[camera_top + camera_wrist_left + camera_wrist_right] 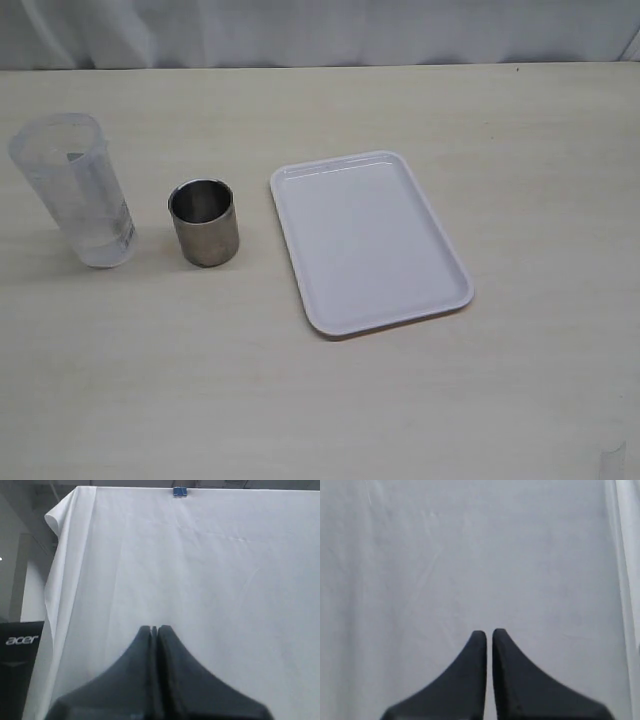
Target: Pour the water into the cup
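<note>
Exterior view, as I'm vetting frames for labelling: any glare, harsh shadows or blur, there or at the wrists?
Exterior view: soft even light, faint shadows at the beaker and cup, slight sheen on the tray rim, sharp. Left wrist view: left gripper fuzzy. Right wrist view: right gripper likewise.

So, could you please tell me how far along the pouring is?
Nothing looks done yet: the plastic beaker stands upright beside the steel cup, not touching it. Nothing is in hand: the left pincer and right pincer are shut, empty, facing white cloth. Grasping the beaker and pouring are left.
</note>
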Tool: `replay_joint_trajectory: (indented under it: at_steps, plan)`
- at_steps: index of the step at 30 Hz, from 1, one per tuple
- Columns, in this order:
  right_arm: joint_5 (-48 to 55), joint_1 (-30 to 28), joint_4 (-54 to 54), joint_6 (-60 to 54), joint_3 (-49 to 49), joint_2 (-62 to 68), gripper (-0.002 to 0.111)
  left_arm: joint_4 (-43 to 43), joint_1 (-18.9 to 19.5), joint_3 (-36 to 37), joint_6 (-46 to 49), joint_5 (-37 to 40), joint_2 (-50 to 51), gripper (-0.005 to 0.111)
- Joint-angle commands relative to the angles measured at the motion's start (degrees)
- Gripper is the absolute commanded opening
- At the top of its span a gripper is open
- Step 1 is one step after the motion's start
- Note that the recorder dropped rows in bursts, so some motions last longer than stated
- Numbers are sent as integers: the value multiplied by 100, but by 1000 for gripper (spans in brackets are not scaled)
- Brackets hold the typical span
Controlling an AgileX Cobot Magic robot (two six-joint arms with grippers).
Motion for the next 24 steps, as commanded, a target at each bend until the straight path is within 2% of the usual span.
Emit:
replay_joint_trajectory:
  at_steps: [1,3,7,8,15,24]
  plan:
    - [-577,23,11,214,18,-26,5,-285,-50,-66,-155,-90,614,11]
    - [-600,23,11,214,18,48,9,-275,-50,-66,-155,-152,929,29]
    - [-634,23,11,214,18,223,24,-275,-50,-66,-160,-322,1584,91]
    - [-679,23,11,214,18,267,28,-275,-50,-66,-169,-322,1752,102]
    - [-811,23,11,214,18,536,51,7,-50,-66,-245,-311,2936,105]
    - [-1211,23,11,214,18,1263,59,783,-50,-66,-268,-1025,5119,105]
